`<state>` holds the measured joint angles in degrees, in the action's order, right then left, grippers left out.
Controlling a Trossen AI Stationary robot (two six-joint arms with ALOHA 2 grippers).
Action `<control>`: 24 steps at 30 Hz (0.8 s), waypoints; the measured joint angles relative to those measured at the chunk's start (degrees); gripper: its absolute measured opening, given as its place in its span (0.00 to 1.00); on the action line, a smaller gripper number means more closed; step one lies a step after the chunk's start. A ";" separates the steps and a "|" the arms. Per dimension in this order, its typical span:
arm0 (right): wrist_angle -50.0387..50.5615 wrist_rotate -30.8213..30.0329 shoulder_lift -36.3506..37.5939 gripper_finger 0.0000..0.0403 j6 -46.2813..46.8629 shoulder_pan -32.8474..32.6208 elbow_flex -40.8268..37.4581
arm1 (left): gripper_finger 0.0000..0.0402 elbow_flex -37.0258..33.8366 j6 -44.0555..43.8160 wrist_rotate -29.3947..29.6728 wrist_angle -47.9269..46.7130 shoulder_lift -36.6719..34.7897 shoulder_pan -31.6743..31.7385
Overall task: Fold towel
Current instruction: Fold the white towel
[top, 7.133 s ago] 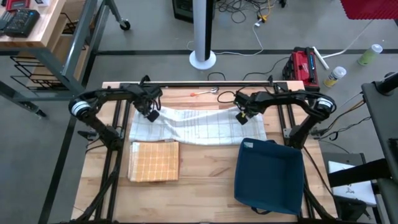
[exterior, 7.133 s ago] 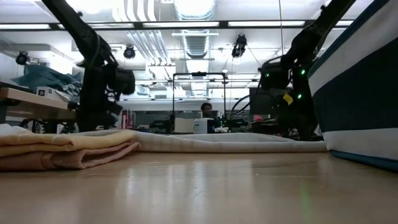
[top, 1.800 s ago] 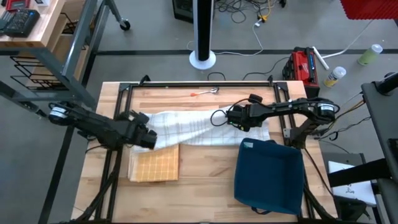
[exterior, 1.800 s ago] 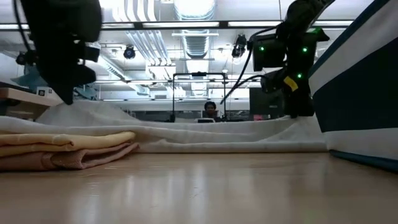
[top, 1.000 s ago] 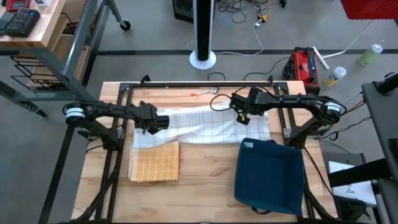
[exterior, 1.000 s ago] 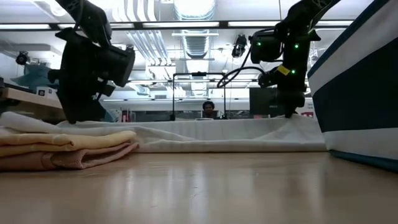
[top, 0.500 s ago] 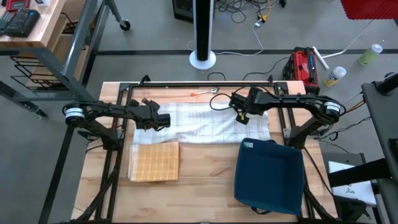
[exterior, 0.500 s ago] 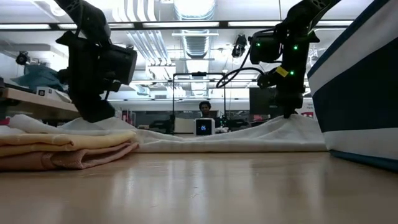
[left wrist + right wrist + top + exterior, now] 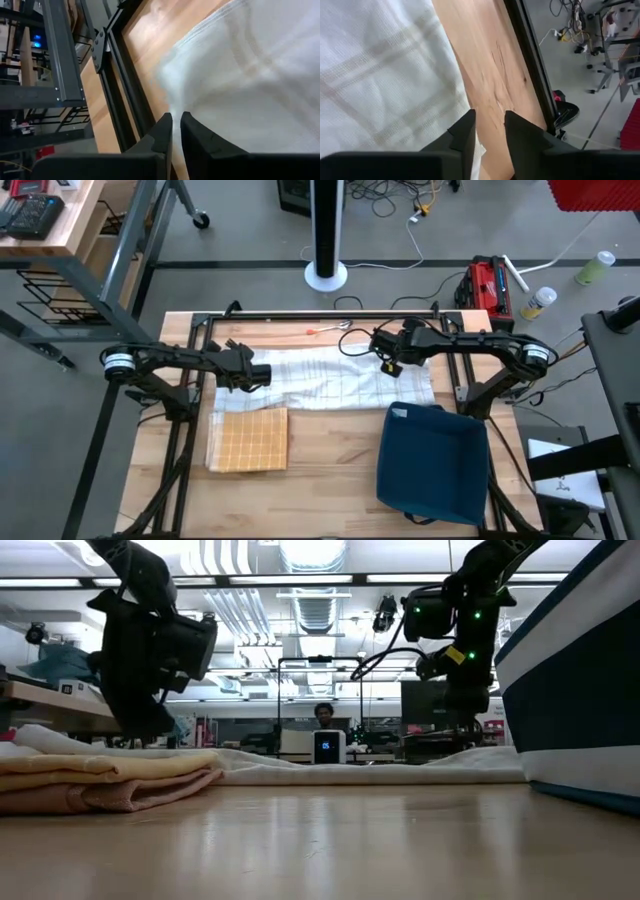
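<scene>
A white checked towel (image 9: 330, 380) is spread across the far half of the table, also seen in the low view (image 9: 380, 772). My left gripper (image 9: 263, 371) hovers just above the towel's far left part (image 9: 250, 75). Its fingers (image 9: 176, 125) are open by a narrow gap with no cloth between them. My right gripper (image 9: 389, 364) stands over the towel's far edge (image 9: 380, 75) toward the right. It is open (image 9: 490, 125), with bare wood showing through the gap. In the low view both grippers (image 9: 150, 725) (image 9: 463, 718) hang clear above the cloth.
A folded orange checked towel (image 9: 247, 438) lies near the left, in front of the white one. A dark blue bin (image 9: 432, 462) stands at the near right. A small orange-handled tool (image 9: 330, 328) lies by the far rail. Black frame rails (image 9: 320, 314) border the table. A person (image 9: 322, 714) sits far behind.
Both grippers have opened and let go of the towel while staying in place. The cloth, which rose in peaks to each gripper half a second ago, is dropping, its ends still raised off the table.
</scene>
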<state>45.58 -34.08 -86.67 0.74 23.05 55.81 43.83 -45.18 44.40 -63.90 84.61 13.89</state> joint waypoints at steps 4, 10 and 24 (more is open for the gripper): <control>0.62 5.86 0.08 0.29 -0.67 0.00 0.00 | 0.10 0.57 1.41 -1.05 0.11 -0.20 0.00; -0.60 27.05 -0.28 0.30 -4.04 0.09 -0.30 | 0.11 1.44 12.23 -9.83 11.25 -0.45 -0.36; -2.98 28.09 -5.10 0.02 -2.06 1.44 -2.64 | 0.01 -2.90 26.24 -23.99 32.47 5.06 2.68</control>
<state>42.60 -5.99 -91.78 -1.32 24.48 53.17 40.94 -18.94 20.41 -31.43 89.67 16.57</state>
